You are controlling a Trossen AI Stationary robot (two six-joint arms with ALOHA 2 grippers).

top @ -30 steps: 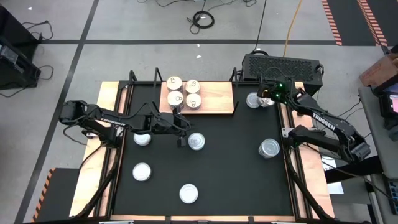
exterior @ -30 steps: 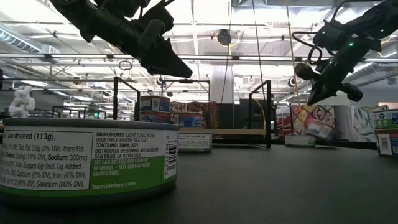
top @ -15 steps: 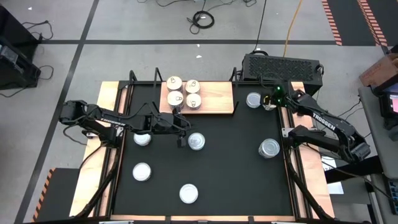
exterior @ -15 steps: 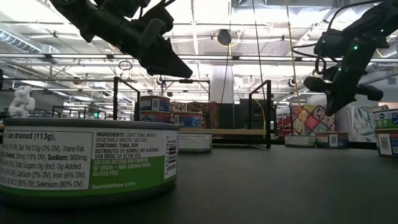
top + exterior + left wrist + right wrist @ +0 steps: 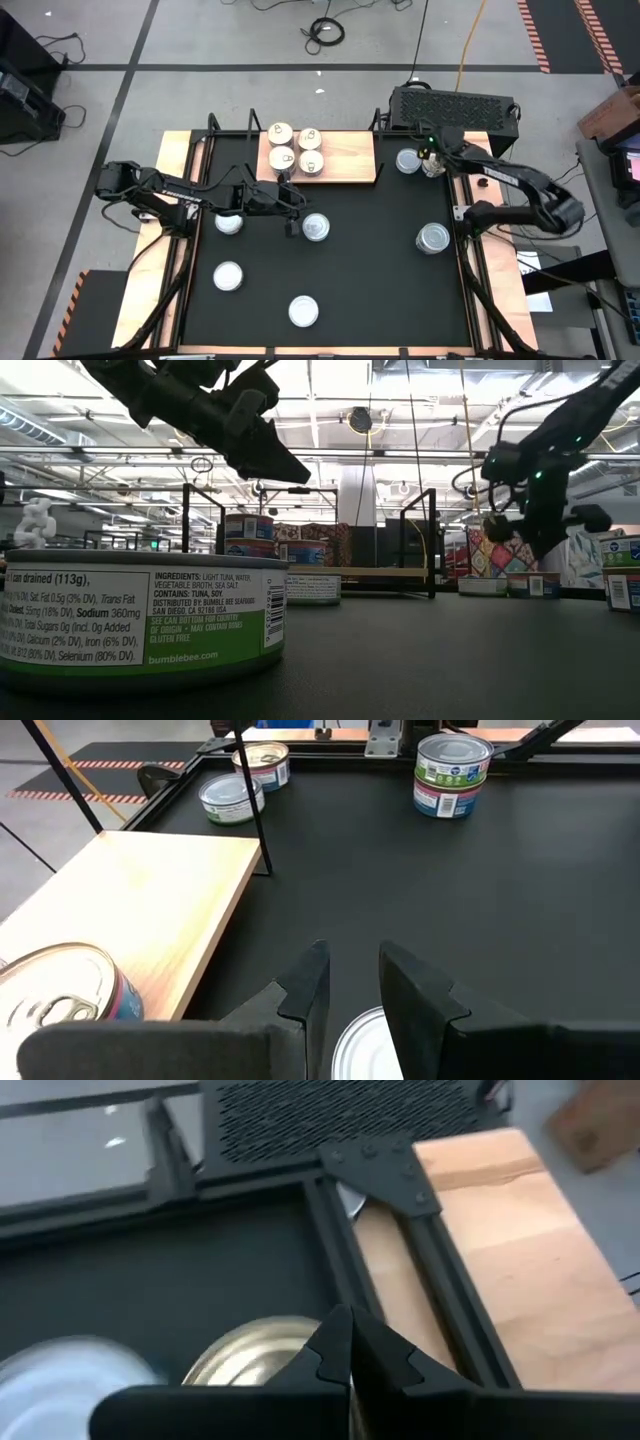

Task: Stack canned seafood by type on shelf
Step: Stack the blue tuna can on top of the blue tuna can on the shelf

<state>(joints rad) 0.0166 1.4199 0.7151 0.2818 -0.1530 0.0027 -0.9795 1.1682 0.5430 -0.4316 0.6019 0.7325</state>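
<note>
The right end effector (image 5: 432, 160) hovers with its fingers pressed together and empty above two tins (image 5: 407, 160) at the bench's (image 5: 370, 270) far right corner, just beside the shelf (image 5: 345, 155), which carries tins showing four white tops (image 5: 296, 149). It must open fully, centre over one tin and descend squarely. The left end effector (image 5: 292, 210), slightly parted and empty, waits beside a silvery tin (image 5: 316, 227).

Floor (image 5: 250, 40): grey, crossed by dark tape lines, orange-striped tape at far right.
Cables (image 5: 325, 30): coiled on floor beyond table.
Ceiling (image 5: 400, 400): high, white trusses, bright strip lights.
Black perforated box (image 5: 455, 105): behind table's far right corner.
</note>
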